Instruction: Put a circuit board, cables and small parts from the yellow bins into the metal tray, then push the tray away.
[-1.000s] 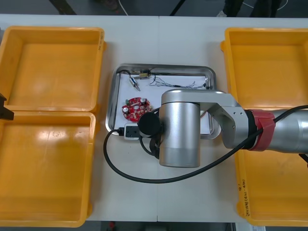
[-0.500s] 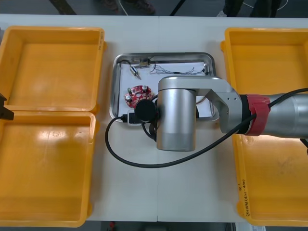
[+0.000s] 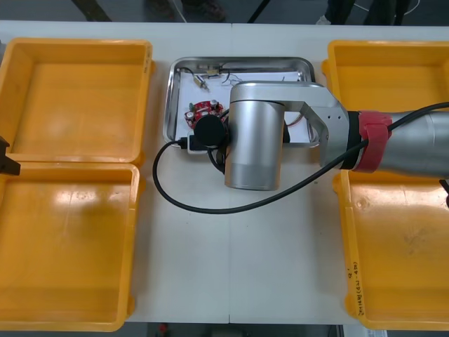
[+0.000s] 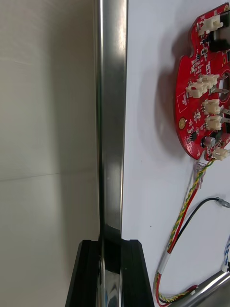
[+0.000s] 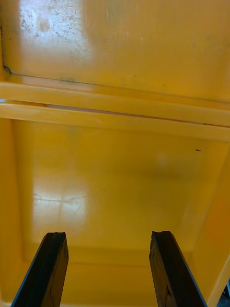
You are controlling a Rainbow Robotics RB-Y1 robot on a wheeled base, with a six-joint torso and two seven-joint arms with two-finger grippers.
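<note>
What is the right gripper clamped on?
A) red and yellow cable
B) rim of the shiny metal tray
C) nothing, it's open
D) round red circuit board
B: in the right wrist view the right gripper is shut on the rim of the shiny metal tray, while the round red circuit board and red and yellow cable lie apart inside it; the left gripper hangs open over a yellow bin.

Your light table, faint seam running down its middle, dark grey floor beyond its far edge
</note>
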